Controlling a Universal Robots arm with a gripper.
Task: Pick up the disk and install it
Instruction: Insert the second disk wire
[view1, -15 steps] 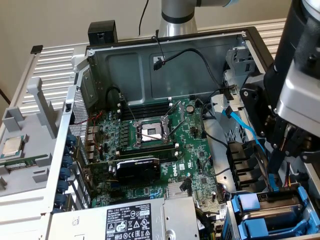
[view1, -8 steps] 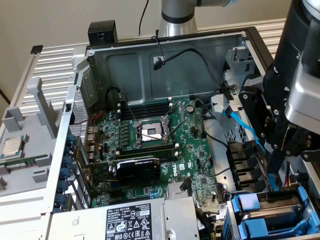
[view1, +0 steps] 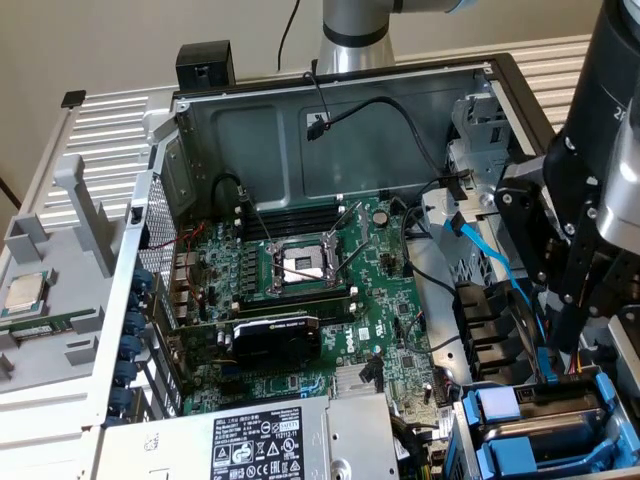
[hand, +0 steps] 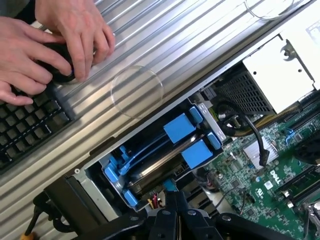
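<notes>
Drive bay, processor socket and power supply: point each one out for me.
Drive bay (hand: 180, 127): wrist view, blue tab.
Processor socket (view1: 303, 262): exterior view, centre of the metal frame.
Power supply (view1: 255, 440): exterior view, its label.

Blue disk frame (hand: 181, 127), green motherboard (view1: 330, 300)

The arm (view1: 355, 30) is a smooth silver-grey tube with a blue cap. The claw (hand: 172, 220) is matte black, with jointed linkages.

Blue cables (view1: 500, 270) and drive bay (hand: 165, 155) crowding the case's edge
</notes>
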